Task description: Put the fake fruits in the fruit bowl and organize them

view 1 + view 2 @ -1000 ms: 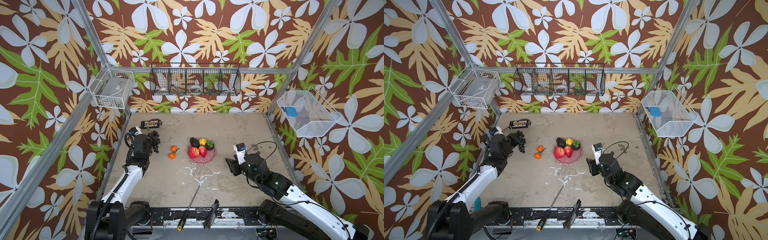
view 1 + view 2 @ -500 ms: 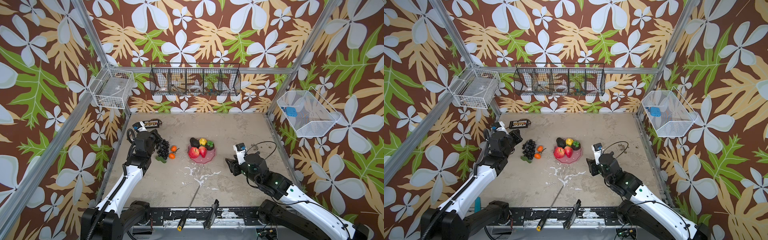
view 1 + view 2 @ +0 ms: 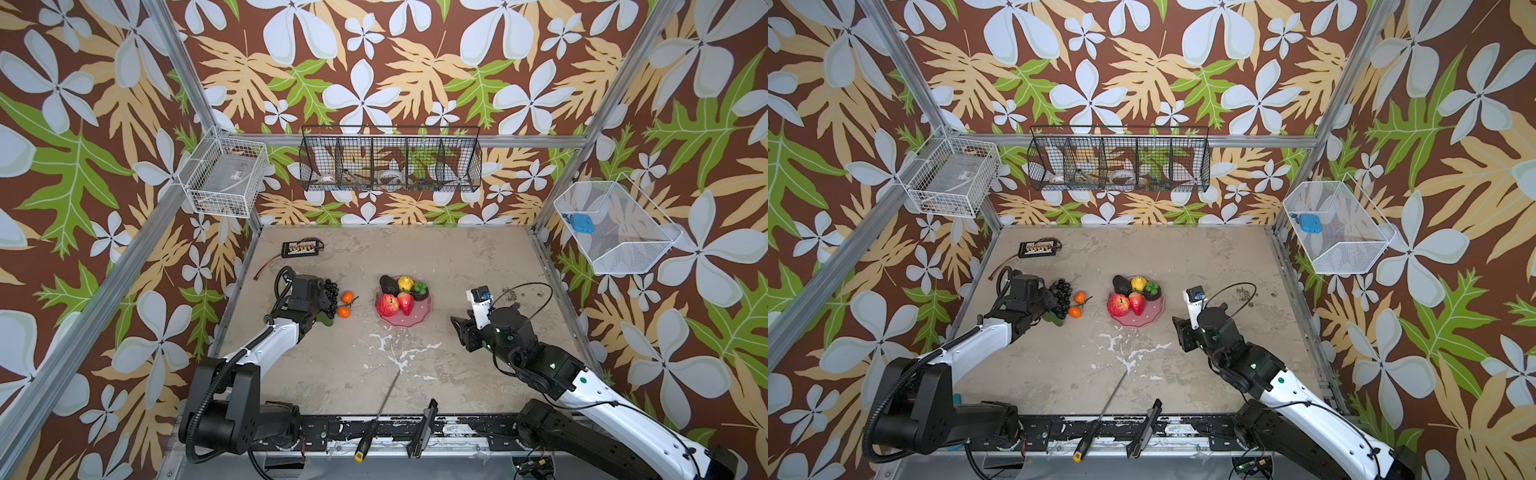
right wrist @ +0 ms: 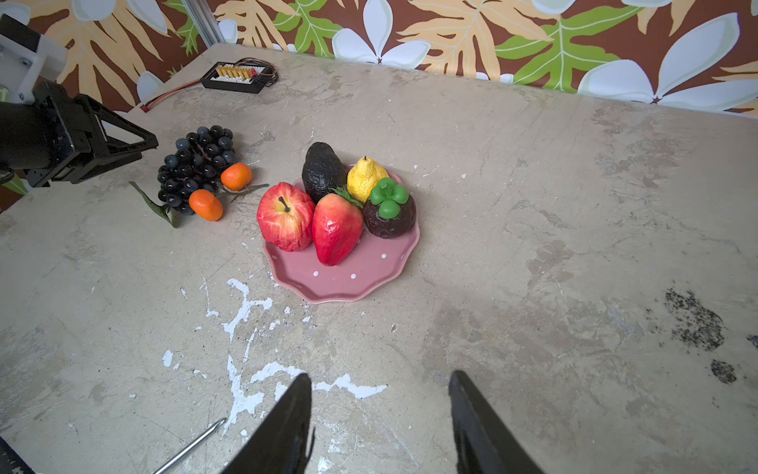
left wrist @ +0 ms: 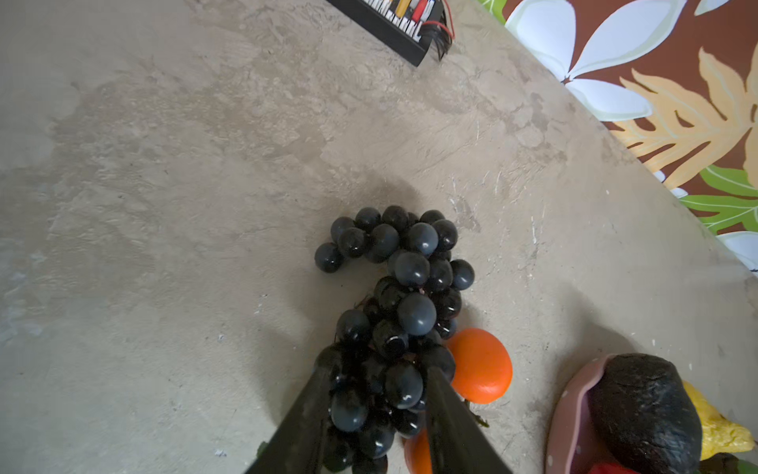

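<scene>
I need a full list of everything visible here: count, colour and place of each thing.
fruit bowl: 1, pink with white dots, table middle
apple: 1, red, in bowl
strawberry: 1, red, in bowl
lemon: 1, yellow, in bowl
avocado: 1, dark, bowl's far rim
brown fruit: 1, green top, in bowl
grape bunch: 1, dark, on table left of bowl
oranges: 2, orange, on table beside grape bunch
connector board: 1, black, table's far left
screwdriver: 1, black-yellow handle, front edge
wire baskets: 3, two white, one black, on walls
blue object: 1, in a white basket
left tool: 1, black, jaws apart above and left of grape bunch
right tool: 1, black, open, empty, right of bowl
</scene>
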